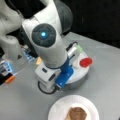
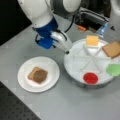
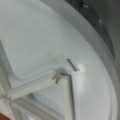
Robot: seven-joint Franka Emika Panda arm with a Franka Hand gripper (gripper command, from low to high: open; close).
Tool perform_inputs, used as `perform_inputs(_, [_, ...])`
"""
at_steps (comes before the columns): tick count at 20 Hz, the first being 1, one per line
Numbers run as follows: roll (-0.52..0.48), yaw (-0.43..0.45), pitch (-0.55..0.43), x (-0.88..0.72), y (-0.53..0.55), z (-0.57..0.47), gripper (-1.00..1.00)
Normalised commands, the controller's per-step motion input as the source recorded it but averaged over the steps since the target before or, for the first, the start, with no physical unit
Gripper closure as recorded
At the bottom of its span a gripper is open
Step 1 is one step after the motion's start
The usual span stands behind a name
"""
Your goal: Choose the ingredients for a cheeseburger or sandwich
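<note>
Nothing can be seen between the jaws [image 2: 67, 51], and I cannot tell if they are open or shut. They hang at the near rim of the round white tray with spoke-like dividers [image 2: 75, 72], above a bare part of it. In the wrist view the white tray floor and its raised dividers show.

In a front view, the yellow square cheese slice [image 2: 92, 40] lies in a slot at the tray's top, and the tan square bread slice [image 2: 111, 49] lies in the slot to its right. A green leafy piece [image 2: 114, 69] and a round red piece [image 2: 90, 78] sit in slots lower down.

On the white paper plate [image 2: 25, 82], at that view's left, a tan bread slice with the round dark-brown patty on top [image 2: 38, 74] makes the start of the sandwich. So two layers look done. The cheese and the top bread are not yet on the stack.

Everything rests on the grey bench [image 2: 75, 105].
</note>
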Motion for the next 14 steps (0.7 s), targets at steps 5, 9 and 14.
perform_inputs(5, [-0.337, -0.034, -0.235, -0.48, 0.31, -0.07, -1.00])
perform_inputs(9, [-0.288, -0.042, -0.216, -0.38, 0.17, -0.07, -1.00])
perform_inputs(14, [-0.236, -0.058, -0.177, -0.32, 0.19, -0.07, -1.00])
